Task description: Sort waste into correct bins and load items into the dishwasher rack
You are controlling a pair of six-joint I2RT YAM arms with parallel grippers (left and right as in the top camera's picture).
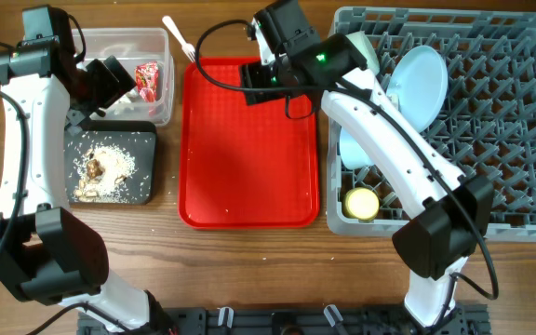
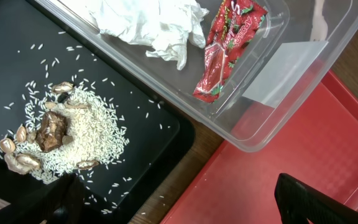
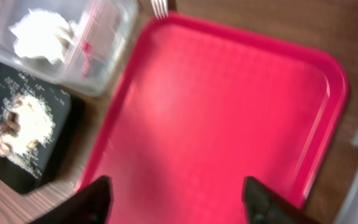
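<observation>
In the clear tub point(image 1: 161, 104) lie a crumpled white napkin point(image 2: 154, 22) and a red wrapper point(image 2: 229, 50). Just below it the black tray point(image 1: 147, 140) holds rice and brown scraps point(image 2: 61, 134). My left gripper point(image 2: 179, 211) hovers open over the near edge of the clear tub, holding nothing. Above the far end of the red tray point(image 3: 229, 106) my right gripper point(image 3: 179, 199) is open and empty. A white fork point(image 1: 177, 37) lies on the table just past the tray's corner. The grey dishwasher rack point(image 1: 491, 130) holds a light blue plate point(image 1: 417, 84), a bowl point(image 1: 354, 149) and a yellow cup point(image 1: 361, 202).
The red tray point(image 1: 249, 149) sits between the bins and the rack, with nothing on it. My right arm stretches from the front right across the rack's left side. Bare wooden table lies in front of the tray.
</observation>
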